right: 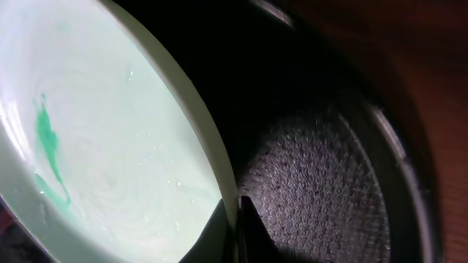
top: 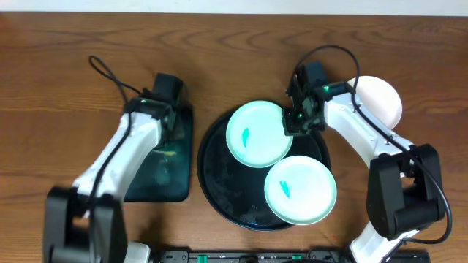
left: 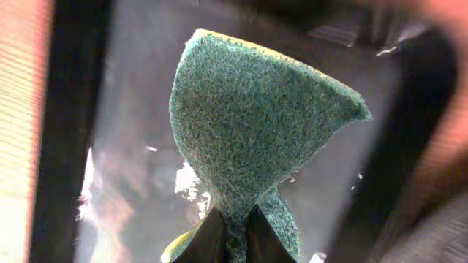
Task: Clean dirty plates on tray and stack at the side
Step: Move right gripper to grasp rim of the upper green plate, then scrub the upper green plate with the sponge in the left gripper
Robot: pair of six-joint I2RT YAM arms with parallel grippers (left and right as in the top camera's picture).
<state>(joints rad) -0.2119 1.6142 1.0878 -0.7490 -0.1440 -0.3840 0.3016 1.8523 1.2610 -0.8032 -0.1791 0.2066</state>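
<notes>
Right end effector (right: 235, 219) pinching right rim of far mint plate (right: 110, 146) on black tray (top: 219, 183), counter middle. Left end effector (left: 232, 237) pinches sponge (left: 248, 124) over green tray (top: 172, 179), left of that plate; its smear (right: 45, 142) faces up.

**Two white arms with black joints**

The left arm (top: 117, 157) and right arm (top: 358, 128) each had smooth white link shells between bulky black joint housings, the largest black blocks sitting toward the desk's near edge. A thin black cable (top: 110, 73) looped off the left wrist and another cable (top: 333, 50) arched over the right wrist. A small green light (top: 324, 90) glowed on the right wrist housing. The left gripper (left: 235, 223) and right gripper (right: 235, 215) had dark fingers tapering to narrow tips
</notes>
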